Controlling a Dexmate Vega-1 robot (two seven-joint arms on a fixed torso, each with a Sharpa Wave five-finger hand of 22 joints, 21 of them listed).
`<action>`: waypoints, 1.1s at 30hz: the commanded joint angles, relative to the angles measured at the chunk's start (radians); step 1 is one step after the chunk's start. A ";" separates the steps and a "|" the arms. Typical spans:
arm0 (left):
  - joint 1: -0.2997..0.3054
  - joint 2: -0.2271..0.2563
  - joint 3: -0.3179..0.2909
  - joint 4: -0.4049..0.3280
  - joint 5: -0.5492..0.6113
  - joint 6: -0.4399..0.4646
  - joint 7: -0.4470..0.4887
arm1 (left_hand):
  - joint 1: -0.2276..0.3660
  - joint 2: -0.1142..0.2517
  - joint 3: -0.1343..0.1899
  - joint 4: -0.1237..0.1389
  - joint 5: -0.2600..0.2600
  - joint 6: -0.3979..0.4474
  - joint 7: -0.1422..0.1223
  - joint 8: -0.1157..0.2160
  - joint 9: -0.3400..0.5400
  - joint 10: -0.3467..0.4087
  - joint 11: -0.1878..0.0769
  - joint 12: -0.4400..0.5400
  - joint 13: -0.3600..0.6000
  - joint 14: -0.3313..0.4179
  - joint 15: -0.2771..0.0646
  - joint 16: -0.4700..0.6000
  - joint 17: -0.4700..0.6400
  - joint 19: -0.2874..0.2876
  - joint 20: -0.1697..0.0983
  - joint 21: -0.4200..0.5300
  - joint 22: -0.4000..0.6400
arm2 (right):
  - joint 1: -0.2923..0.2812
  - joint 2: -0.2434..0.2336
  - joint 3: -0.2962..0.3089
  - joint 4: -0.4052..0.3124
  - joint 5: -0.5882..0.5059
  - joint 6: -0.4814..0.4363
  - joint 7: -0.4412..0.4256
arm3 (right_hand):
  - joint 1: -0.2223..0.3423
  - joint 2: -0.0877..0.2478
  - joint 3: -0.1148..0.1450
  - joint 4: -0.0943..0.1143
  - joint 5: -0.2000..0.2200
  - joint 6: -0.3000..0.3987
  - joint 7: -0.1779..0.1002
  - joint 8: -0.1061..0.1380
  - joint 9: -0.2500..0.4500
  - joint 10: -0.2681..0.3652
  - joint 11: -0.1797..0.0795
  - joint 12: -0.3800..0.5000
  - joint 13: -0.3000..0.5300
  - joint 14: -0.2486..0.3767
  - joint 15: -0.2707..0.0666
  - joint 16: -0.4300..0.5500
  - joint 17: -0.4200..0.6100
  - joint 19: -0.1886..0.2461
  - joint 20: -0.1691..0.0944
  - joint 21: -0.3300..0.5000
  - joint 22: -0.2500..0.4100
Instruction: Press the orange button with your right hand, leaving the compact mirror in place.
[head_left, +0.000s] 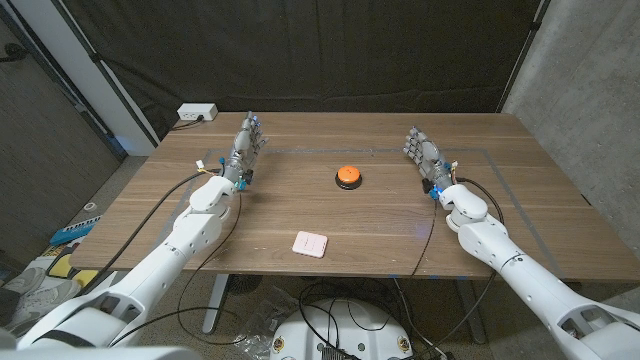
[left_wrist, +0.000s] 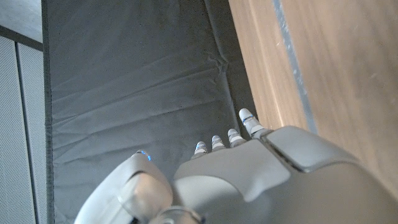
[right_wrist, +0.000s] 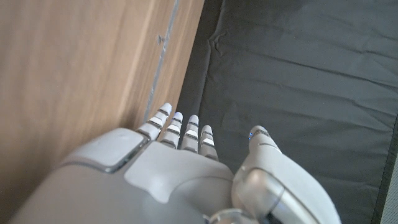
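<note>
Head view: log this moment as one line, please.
orange button: unpressed, mid-table | compact mirror: near front edge | right hand: open, apart from button | left hand: open

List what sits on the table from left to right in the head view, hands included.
Left hand → compact mirror → orange button → right hand.

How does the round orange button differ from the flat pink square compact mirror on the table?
The round orange button stands raised on a dark base; the flat pink square compact mirror lies low on the wood. The button sits farther from the robot, about midway between the left hand and right hand; the mirror lies nearer the robot's edge. Neither is touched by a hand.
</note>
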 joint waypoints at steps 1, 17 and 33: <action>-0.070 -0.094 -0.165 0.225 0.105 0.004 -0.391 | 0.005 -0.001 -0.001 0.006 0.004 -0.071 -0.003 0.006 0.004 -0.066 -0.001 0.007 0.003 -0.076 -0.030 0.005 0.002 -0.061 -0.001 0.004 0.004 | -0.126 0.092 0.059 -0.228 -0.216 -0.067 -0.125 | 0.011 0.000 0.004 -0.001 0.004 0.006 0.004 0.007 0.003 0.012 0.001 0.005 0.001 -0.004 0.008 0.007 0.003 -0.001 0.004 0.006 0.005; -0.016 -0.170 -0.266 0.129 0.218 0.054 -0.375 | 0.005 -0.001 -0.003 0.006 0.006 -0.073 -0.005 0.006 0.004 -0.066 0.004 0.008 0.003 -0.076 -0.025 0.005 0.002 -0.060 -0.001 0.000 0.005 | -0.133 0.091 0.111 -0.278 -0.437 -0.111 -0.113 | 0.007 0.013 0.007 0.002 0.004 0.033 -0.004 0.016 0.003 0.028 0.006 0.011 0.001 -0.008 0.007 0.009 0.005 -0.003 -0.009 0.001 0.006; -0.011 -0.197 -0.290 0.108 0.259 0.068 -0.370 | 0.006 -0.001 -0.005 0.005 0.007 -0.073 -0.005 0.007 0.004 -0.066 0.005 0.008 0.003 -0.077 -0.024 0.005 0.002 -0.059 0.000 -0.003 0.005 | -0.142 0.054 0.059 -0.396 -0.836 -0.223 -0.229 | 0.014 0.047 0.037 0.014 0.011 0.078 -0.013 0.023 0.003 0.052 -0.012 0.016 0.000 0.026 -0.017 0.017 0.004 0.025 -0.028 0.004 0.006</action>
